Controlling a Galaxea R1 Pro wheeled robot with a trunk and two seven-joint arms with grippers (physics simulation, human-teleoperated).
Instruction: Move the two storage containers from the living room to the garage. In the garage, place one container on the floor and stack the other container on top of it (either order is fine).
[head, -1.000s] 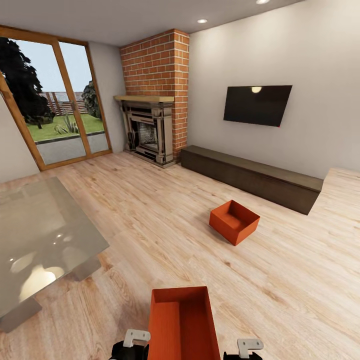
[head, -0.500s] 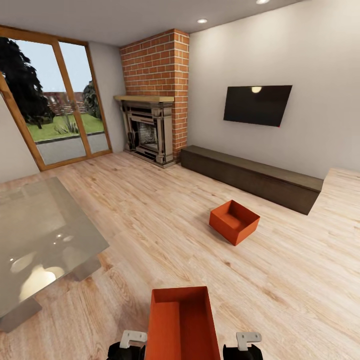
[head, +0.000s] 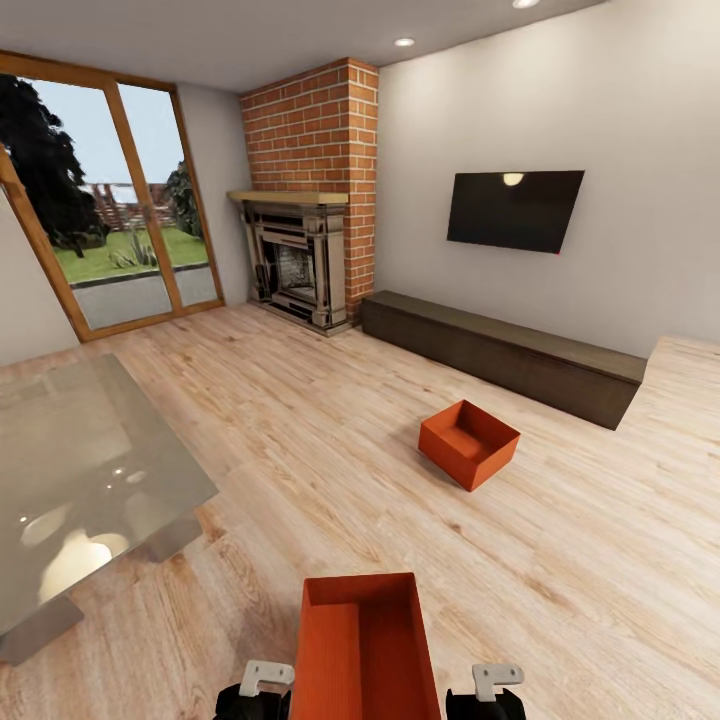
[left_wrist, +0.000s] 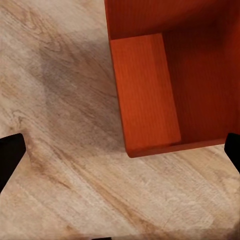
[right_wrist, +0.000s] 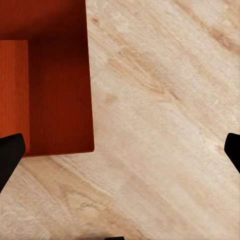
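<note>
1 container (head: 366, 650) sits on the floor (head: 300, 430) nearest the robot, the other container (head: 468, 443) farther ahead, before the cabinet (head: 500, 352).

The head camera sits high and looks forward and down across the wood-plank floor (head: 300, 420) toward the brick fireplace (head: 310, 200) and the wall TV (head: 513, 208), taking in the room at long range. Each wrist camera points almost straight down at the planks from close by. All three views share the near storage container (head: 365, 650): the left wrist camera sees one corner of it (left_wrist: 165, 75), the right wrist camera the other (right_wrist: 50, 75).
</note>
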